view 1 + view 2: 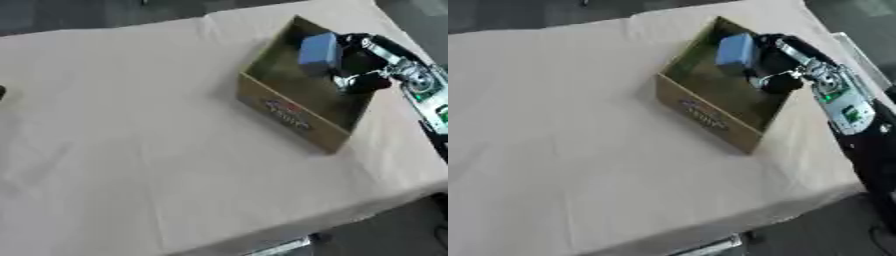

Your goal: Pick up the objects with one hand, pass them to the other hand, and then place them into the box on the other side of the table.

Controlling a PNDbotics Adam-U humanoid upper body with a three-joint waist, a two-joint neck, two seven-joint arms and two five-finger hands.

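A light blue block (319, 50) hangs inside the open top of the brown cardboard box (284, 112), near its far corner. My right hand (360, 65) reaches in over the box's right wall from the right, its dark fingers curled against the block's right side and holding it. I cannot tell whether the block touches the box floor. At the left edge of the left eye view only a dark sliver of an object shows.
The box stands askew at the right of a table under a beige cloth (131, 130). The table's right and far edges (350, 215) run close by the box, with dark floor beyond. My right forearm (846, 107) lies along the right edge.
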